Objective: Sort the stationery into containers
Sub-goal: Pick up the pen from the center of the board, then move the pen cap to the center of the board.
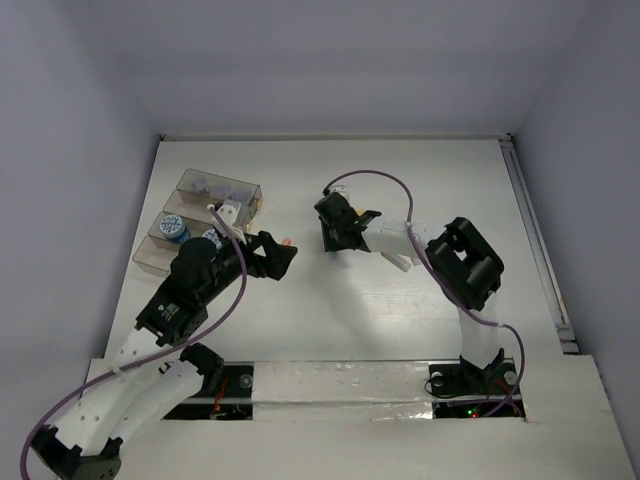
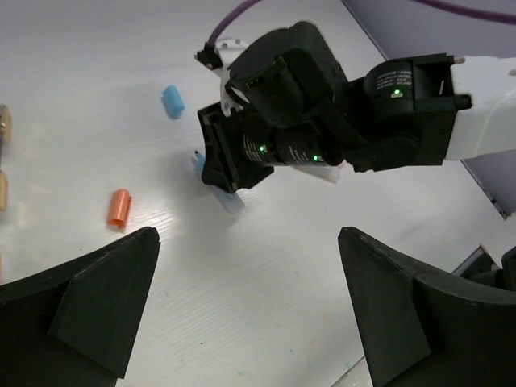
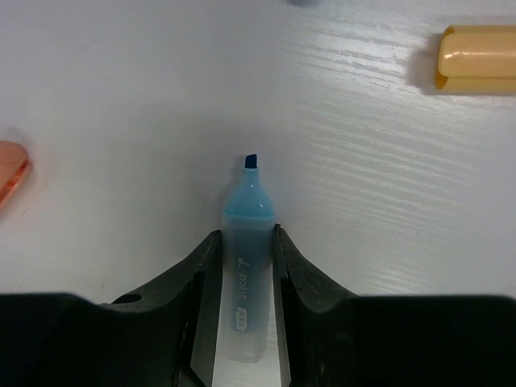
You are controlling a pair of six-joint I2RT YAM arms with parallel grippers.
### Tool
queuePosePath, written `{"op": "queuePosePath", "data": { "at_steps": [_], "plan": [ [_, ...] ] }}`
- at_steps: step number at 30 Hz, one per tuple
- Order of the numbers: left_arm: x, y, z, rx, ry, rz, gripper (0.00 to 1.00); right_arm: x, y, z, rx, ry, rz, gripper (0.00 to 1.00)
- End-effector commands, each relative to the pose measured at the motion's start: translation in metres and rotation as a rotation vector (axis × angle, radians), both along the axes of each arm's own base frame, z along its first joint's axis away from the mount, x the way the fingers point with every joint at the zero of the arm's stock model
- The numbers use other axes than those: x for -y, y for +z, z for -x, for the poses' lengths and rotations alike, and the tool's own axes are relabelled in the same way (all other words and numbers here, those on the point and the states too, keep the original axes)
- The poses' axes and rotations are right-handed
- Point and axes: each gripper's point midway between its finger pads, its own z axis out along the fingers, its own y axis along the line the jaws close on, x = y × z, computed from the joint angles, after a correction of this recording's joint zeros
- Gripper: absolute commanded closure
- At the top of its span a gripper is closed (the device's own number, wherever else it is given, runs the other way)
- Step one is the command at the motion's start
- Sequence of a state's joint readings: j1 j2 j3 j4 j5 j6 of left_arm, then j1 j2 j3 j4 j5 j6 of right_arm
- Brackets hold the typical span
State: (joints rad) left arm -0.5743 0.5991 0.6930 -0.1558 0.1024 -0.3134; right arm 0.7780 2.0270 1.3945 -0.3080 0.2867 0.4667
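Two arms: both reach out over the white table, the left one beside the bins, the right one near the table's middle
Blue marker: short and stubby; pale see-through blue barrel with white print running along it, rounded sky-blue shoulder, bare dark chisel tip
Marker's place: around the middle of the table, a little toward the far edge, tip pointing away from the right wrist camera; whether it rests on the surface or sits just off it I cannot tell
Right gripper: closed in on the blue marker, one black finger pressed to each side of the barrel
Left gripper: jaws spread wide with nothing between them, hovering over the table just beside the containers and facing the right gripper
Containers: clear bins in stepped rows, near the table's left edge, in its far half
Inside the bins: lilac tubs in the farthest row, a blue-topped tub in a nearer one
Loose on the table: a short blue piece and a ribbed orange piece, apart from each other near the right gripper; a pale yellow piece lying crosswise beyond the marker's tip, well apart from it
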Motion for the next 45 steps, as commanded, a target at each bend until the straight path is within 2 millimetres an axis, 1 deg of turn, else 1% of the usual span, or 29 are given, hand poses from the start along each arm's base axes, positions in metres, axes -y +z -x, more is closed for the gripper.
{"op": "queuePosePath", "data": {
  "at_steps": [1,3,4,5,6,7,8,9,10,11,12,14,15,16,17,18,20,21,23,24,25,29,30,33,38,41,42,44,45],
  "plan": [
    [0.016,0.003,-0.001,-0.029,-0.055,0.057,0.10,-0.015,0.072,-0.017,0.173,0.016,-0.179,0.91],
    [0.021,0.001,-0.002,-0.044,-0.073,0.071,0.14,-0.031,0.105,-0.015,0.250,0.043,-0.270,0.90],
    [0.023,-0.001,-0.001,-0.059,-0.076,0.084,0.16,-0.030,0.115,-0.014,0.270,0.035,-0.301,0.90],
    [0.025,-0.002,-0.002,-0.068,-0.078,0.092,0.17,-0.037,0.141,-0.007,0.310,0.051,-0.353,0.90],
    [0.025,-0.005,-0.002,-0.075,-0.074,0.101,0.19,-0.048,0.159,-0.003,0.351,0.071,-0.406,0.90],
    [0.026,-0.005,-0.003,-0.080,-0.072,0.114,0.20,-0.052,0.170,0.002,0.368,0.078,-0.435,0.90],
    [0.027,-0.006,-0.003,-0.095,-0.067,0.138,0.20,-0.055,0.188,0.008,0.396,0.090,-0.474,0.90],
    [0.029,-0.005,-0.003,-0.095,-0.068,0.156,0.21,-0.060,0.201,0.012,0.422,0.104,-0.511,0.90],
    [0.030,-0.011,-0.003,-0.112,-0.065,0.165,0.22,-0.066,0.209,0.020,0.431,0.122,-0.533,0.89],
    [0.032,-0.009,-0.004,-0.115,-0.062,0.195,0.23,-0.066,0.215,0.021,0.440,0.129,-0.549,0.90],
    [0.033,-0.010,-0.005,-0.119,-0.060,0.207,0.24,-0.070,0.229,0.029,0.459,0.149,-0.584,0.89],
    [0.033,-0.013,-0.009,-0.114,-0.049,0.227,0.24,-0.074,0.236,0.038,0.463,0.170,-0.612,0.89],
    [0.034,-0.015,-0.012,-0.112,-0.034,0.243,0.25,-0.077,0.246,0.045,0.476,0.185,-0.639,0.89],
    [0.034,-0.015,-0.014,-0.110,-0.028,0.252,0.26,-0.076,0.249,0.046,0.480,0.186,-0.647,0.89],
    [0.035,-0.018,-0.016,-0.115,-0.022,0.257,0.27,-0.080,0.253,0.051,0.485,0.197,-0.656,0.89],
    [0.035,-0.016,-0.019,-0.101,-0.019,0.269,0.27,-0.083,0.255,0.056,0.490,0.210,-0.658,0.89],
    [0.032,-0.018,-0.025,-0.091,0.013,0.270,0.29,-0.084,0.259,0.062,0.496,0.221,-0.665,0.88],
    [0.033,-0.012,-0.026,-0.070,0.013,0.283,0.30,-0.084,0.259,0.063,0.497,0.224,-0.668,0.88],
    [0.033,-0.012,-0.028,-0.062,0.020,0.293,0.31,-0.085,0.260,0.069,0.491,0.238,-0.680,0.88],
    [0.033,-0.009,-0.030,-0.050,0.021,0.304,0.33,-0.085,0.261,0.070,0.492,0.239,-0.684,0.88],
    [0.033,-0.010,-0.031,-0.047,0.023,0.309,0.35,-0.085,0.259,0.071,0.487,0.240,-0.685,0.88],
    [0.035,-0.015,-0.035,-0.049,0.032,0.318,0.41,-0.083,0.261,0.075,0.489,0.249,-0.703,0.88],
    [0.036,-0.017,-0.036,-0.048,0.028,0.321,0.44,-0.084,0.265,0.079,0.493,0.258,-0.711,0.88],
    [0.040,-0.021,-0.037,-0.058,0.015,0.320,0.50,-0.082,0.266,0.081,0.495,0.257,-0.718,0.88],
    [0.042,-0.022,-0.039,-0.049,0.008,0.321,0.52,-0.084,0.268,0.086,0.486,0.278,-0.739,0.88],
    [0.041,-0.015,-0.038,-0.020,0.005,0.333,0.61,-0.086,0.264,0.087,0.471,0.283,-0.741,0.88],
    [0.041,-0.015,-0.038,-0.015,0.002,0.336,0.70,-0.086,0.263,0.088,0.469,0.283,-0.741,0.88],
    [0.042,-0.014,-0.036,0.000,-0.014,0.341,0.81,-0.086,0.261,0.088,0.461,0.280,-0.744,0.88],
    [0.041,-0.011,-0.035,0.010,-0.014,0.344,0.91,-0.085,0.260,0.089,0.458,0.281,-0.741,0.88]
  ]
}}
